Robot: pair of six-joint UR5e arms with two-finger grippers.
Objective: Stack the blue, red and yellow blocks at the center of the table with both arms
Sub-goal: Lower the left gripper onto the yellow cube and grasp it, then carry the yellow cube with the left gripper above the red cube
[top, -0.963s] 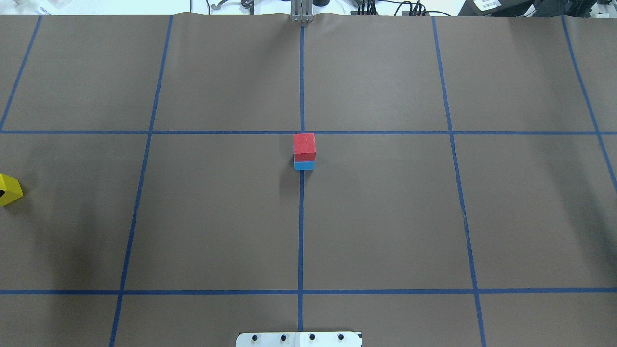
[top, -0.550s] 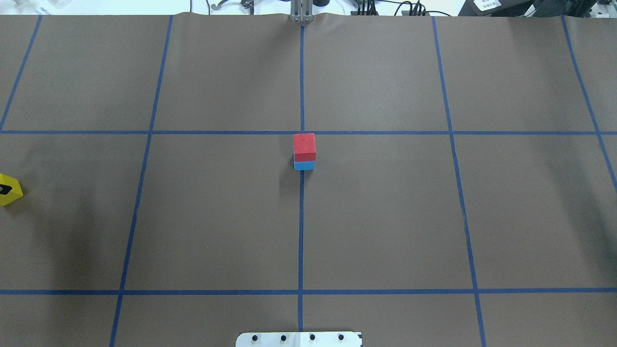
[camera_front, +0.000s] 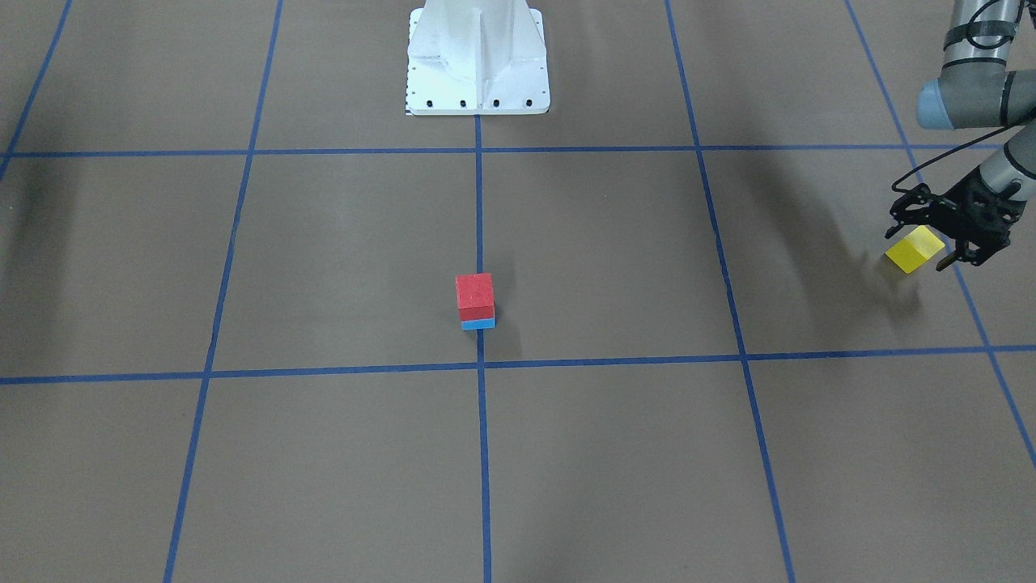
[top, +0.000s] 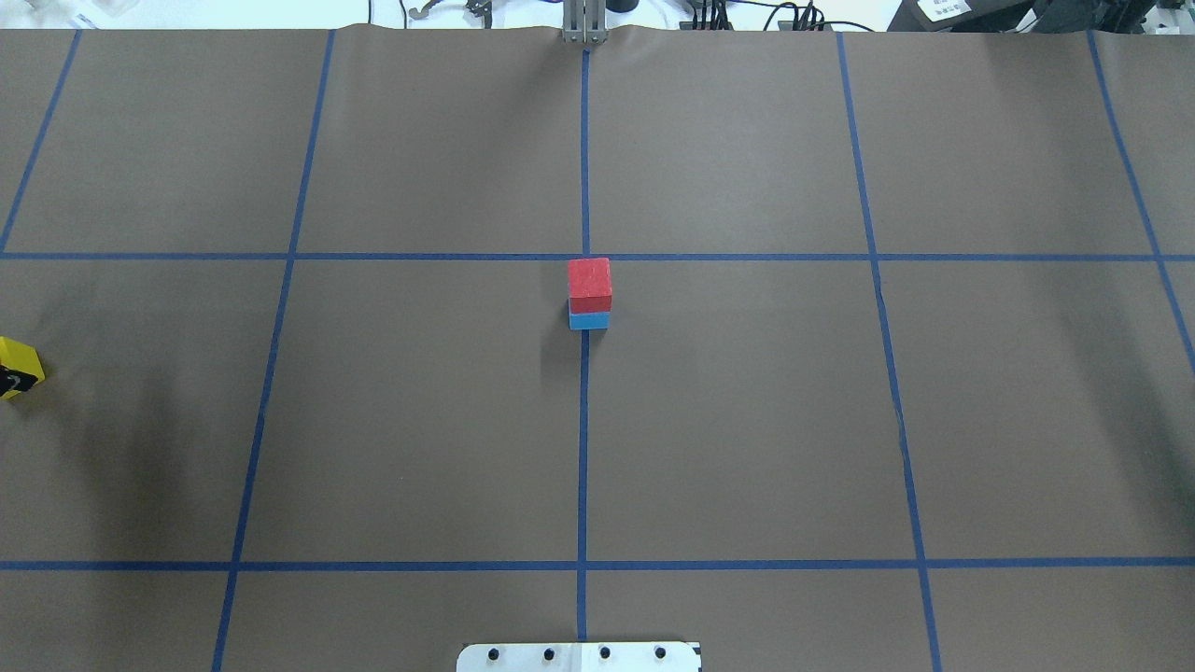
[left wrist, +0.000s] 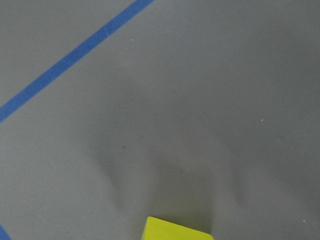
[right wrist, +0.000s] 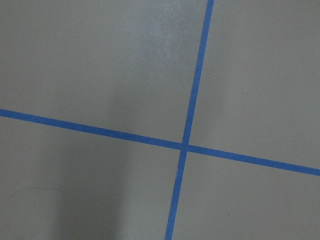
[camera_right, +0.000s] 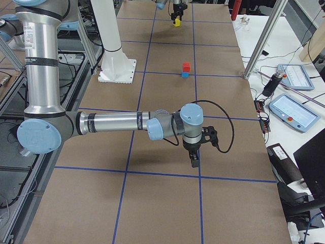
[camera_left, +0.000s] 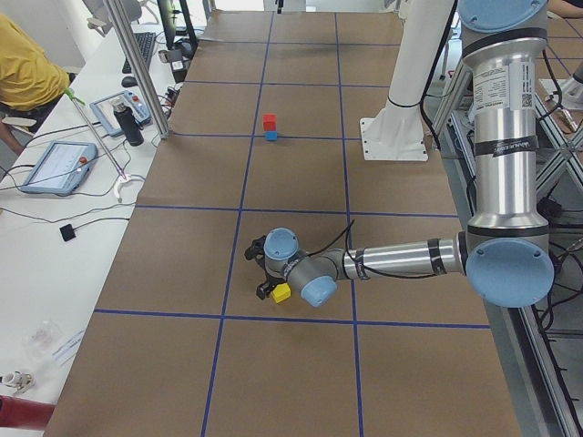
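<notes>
Left end effector (camera_front: 919, 248): open at the yellow block (camera_front: 913, 251), not yet gripping it, close to the table's (top: 747, 448) left edge.
Right end effector (camera_right: 194, 161): pointing down over the table near its right edge; open.
Red block (top: 589, 280): squarely on top of the blue block (top: 589, 321), at the table's centre, well apart from every edge.
Blue block: flat on the table, on the centre line of the blue tape grid (top: 583, 448).

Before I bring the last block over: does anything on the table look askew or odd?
Nothing stands out. The red block sits square on the blue block at center, and the left pincer is open at the yellow block near the table's edge.
</notes>
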